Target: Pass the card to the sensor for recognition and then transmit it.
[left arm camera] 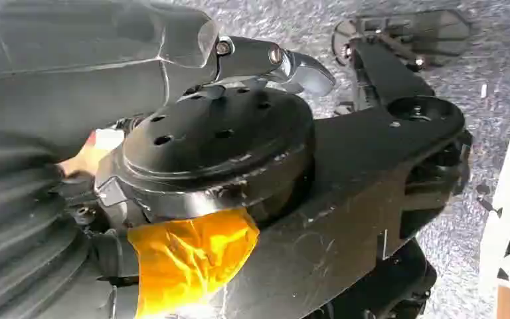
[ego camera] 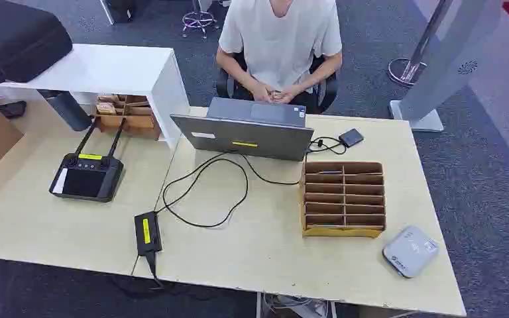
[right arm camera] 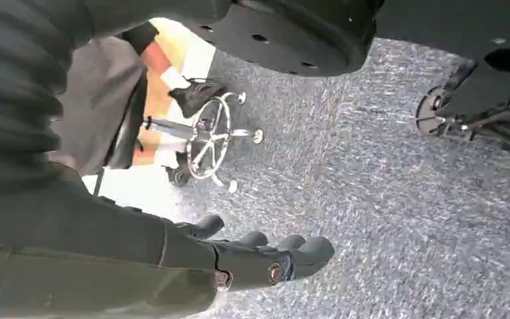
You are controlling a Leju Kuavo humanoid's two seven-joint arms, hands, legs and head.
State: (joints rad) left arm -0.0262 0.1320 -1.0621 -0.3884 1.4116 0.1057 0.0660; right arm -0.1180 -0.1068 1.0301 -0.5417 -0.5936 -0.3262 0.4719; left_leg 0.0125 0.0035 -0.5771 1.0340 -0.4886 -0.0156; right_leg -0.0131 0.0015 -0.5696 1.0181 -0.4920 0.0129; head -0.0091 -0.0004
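Observation:
A pale grey rounded sensor pad (ego camera: pixel 410 251) lies near the table's front right corner. Just left of it stands a brown cardboard rack (ego camera: pixel 343 198) with several flat slots; I cannot make out a card in them. My right hand (right arm camera: pixel 265 256) hangs beside my body over the grey carpet, its dark fingers stretched out side by side and holding nothing. My left hand (left arm camera: pixel 292 66) also hangs low, its grey thumb sticking out straight with nothing against it; the other fingers are hidden.
A person in a white shirt (ego camera: pixel 280 40) sits behind a grey laptop (ego camera: pixel 245 132) at the table's far edge. A small black box (ego camera: pixel 350 137) is cabled to the laptop. A power brick (ego camera: pixel 147 232), a controller (ego camera: pixel 86 175) and a white shelf (ego camera: pixel 106 69) are to the left.

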